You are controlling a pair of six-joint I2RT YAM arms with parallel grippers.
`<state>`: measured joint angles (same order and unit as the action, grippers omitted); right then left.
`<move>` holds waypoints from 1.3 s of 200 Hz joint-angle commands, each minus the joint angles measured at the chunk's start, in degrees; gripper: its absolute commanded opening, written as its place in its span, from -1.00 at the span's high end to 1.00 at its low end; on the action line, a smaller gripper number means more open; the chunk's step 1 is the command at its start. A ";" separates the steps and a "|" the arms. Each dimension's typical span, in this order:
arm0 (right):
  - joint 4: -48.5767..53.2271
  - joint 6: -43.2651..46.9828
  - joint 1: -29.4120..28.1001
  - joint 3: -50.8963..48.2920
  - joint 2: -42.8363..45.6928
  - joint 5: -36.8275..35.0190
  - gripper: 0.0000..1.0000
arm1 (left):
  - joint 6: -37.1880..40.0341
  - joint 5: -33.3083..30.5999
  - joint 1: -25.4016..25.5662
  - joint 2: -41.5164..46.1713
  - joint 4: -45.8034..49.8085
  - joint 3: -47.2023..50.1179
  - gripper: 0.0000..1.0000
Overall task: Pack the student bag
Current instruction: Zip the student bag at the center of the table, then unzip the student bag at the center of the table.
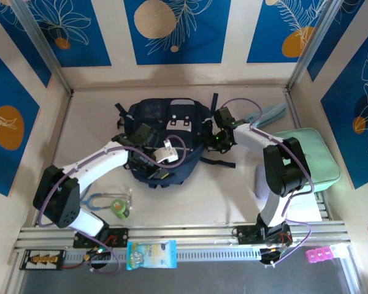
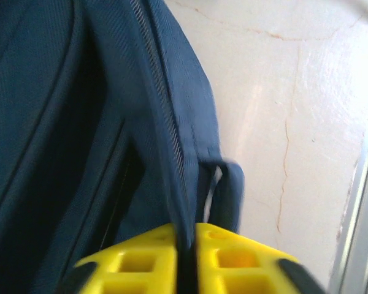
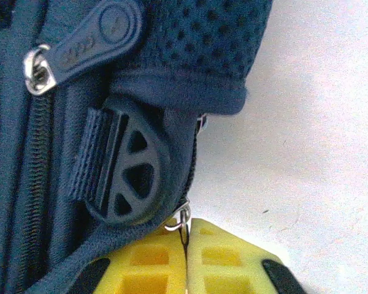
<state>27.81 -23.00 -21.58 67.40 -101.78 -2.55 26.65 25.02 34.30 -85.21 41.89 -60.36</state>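
- The backpack (image 1: 187, 162) is lying mid-way across the tabletop (image 1: 190, 208), toward the far side; its contents are not showing.
- A mint-green zip case (image 1: 313, 159) is sitting at the right edge.
- The left hand (image 2: 185, 239) is pinching the backpack's zipper edge.
- The right hand (image 3: 187, 239) is clamping a small metal ring (image 3: 183, 217) on it.

**Navy student bag (image 1: 185, 139) lying flat, gripped at two edges**
Its grey-white patch faces up, dark straps splayed at the sides. A zippered fabric edge runs down between the closed tips of the left gripper (image 2: 187, 248). A small metal ring below its mesh side pocket sits pinched in the right gripper (image 3: 187, 248).
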 commanded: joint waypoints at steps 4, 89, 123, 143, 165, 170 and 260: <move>-3.47 1.97 1.54 0.22 3.75 0.53 0.58 | -0.97 1.41 0.32 4.69 5.40 0.55 0.10; -4.25 -4.09 3.18 -11.08 27.08 -2.35 -0.48 | -1.98 -13.11 2.14 2.61 -0.75 -8.93 -0.44; -4.43 -6.70 4.63 -14.87 32.62 -0.75 -0.53 | 8.14 -18.98 3.20 -5.03 1.20 -12.44 -0.47; -4.84 -8.04 5.24 -16.52 34.50 0.83 -0.53 | 13.73 -22.52 3.18 -8.95 2.85 -14.06 -0.54; -5.22 -9.19 5.56 -17.70 35.76 1.79 -0.53 | 16.51 -25.01 3.13 -13.72 4.74 -17.52 -0.50; -5.22 -9.40 5.50 -17.90 35.92 1.84 -0.53 | 16.72 -25.02 3.13 -14.70 4.93 -18.35 -0.47; -5.14 -11.18 5.65 -18.57 36.04 2.03 -0.51 | 19.48 -24.61 2.86 -21.46 11.77 -27.97 0.63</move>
<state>23.14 -33.08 -16.25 49.69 -66.17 -1.45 44.31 2.22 37.21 -106.91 51.64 -86.21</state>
